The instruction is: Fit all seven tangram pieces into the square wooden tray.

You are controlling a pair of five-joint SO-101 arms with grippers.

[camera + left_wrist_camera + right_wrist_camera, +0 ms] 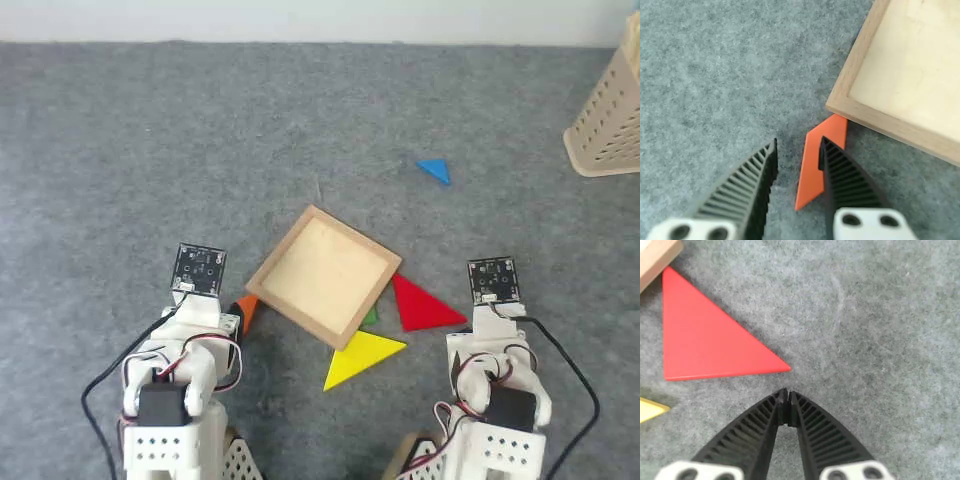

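Observation:
The square wooden tray (281, 295) lies tilted in the middle of the grey mat, with nothing in it. An orange piece (819, 165) lies on the mat at the tray's (867, 117) near-left corner. My left gripper (799, 155) is open above it, one finger (837, 165) over the piece. A red triangle (422, 305) and a yellow triangle (362, 356) lie by the tray's right and near sides, with a bit of green piece (371, 317) between them. A blue triangle (434, 171) lies farther off. My right gripper (788, 402) is shut beside the red triangle (702, 342), holding nothing.
A beige perforated basket (612, 110) stands at the far right edge. Grey mat (150, 150) stretches open to the left and beyond the tray. A corner of the yellow triangle (650, 409) shows in the right wrist view.

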